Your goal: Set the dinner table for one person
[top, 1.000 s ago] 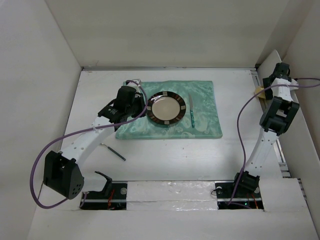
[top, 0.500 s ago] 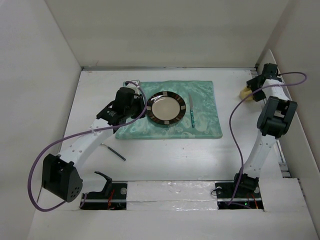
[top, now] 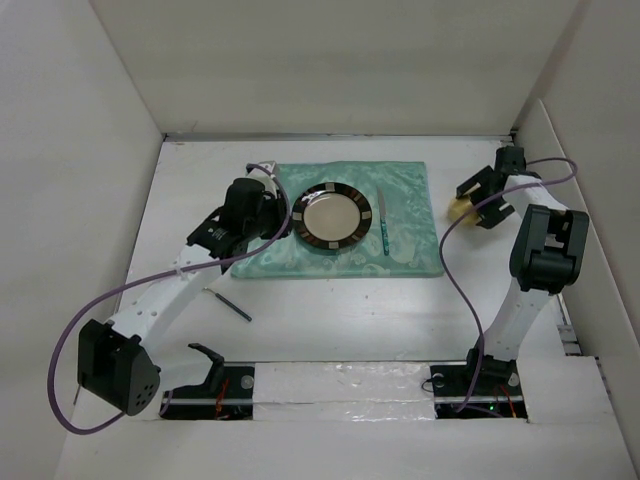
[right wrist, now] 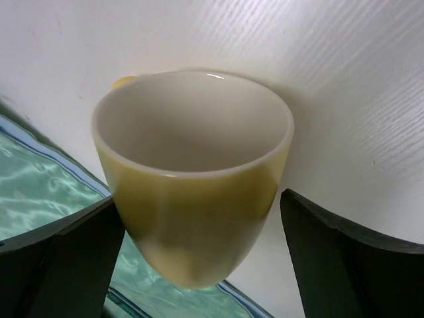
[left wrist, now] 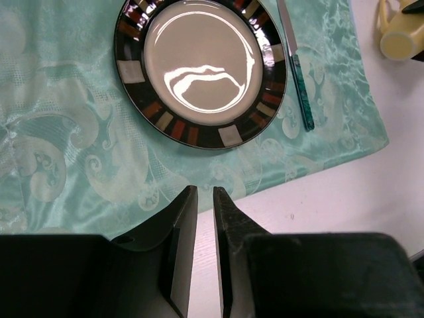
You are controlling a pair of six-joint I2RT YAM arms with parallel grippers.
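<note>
1. Dinner table [top: 330, 320]: white, under both arms; green placemat [top: 345, 255] lies on it.
2. Plate [left wrist: 201, 69] and knife [left wrist: 297, 69] on placemat, ahead of left gripper [left wrist: 204, 199].
3. Left gripper: jaws nearly together, empty.
4. Right gripper [right wrist: 199, 218]: fingers spread wide, flanking yellow cup [right wrist: 192, 172], left one touching; grip uncertain.

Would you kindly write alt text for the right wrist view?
A yellow cup fills the frame, seen from its open mouth, between the two dark fingers of the right pincer. Behind it lie the white table and a corner of green placemat.
</note>
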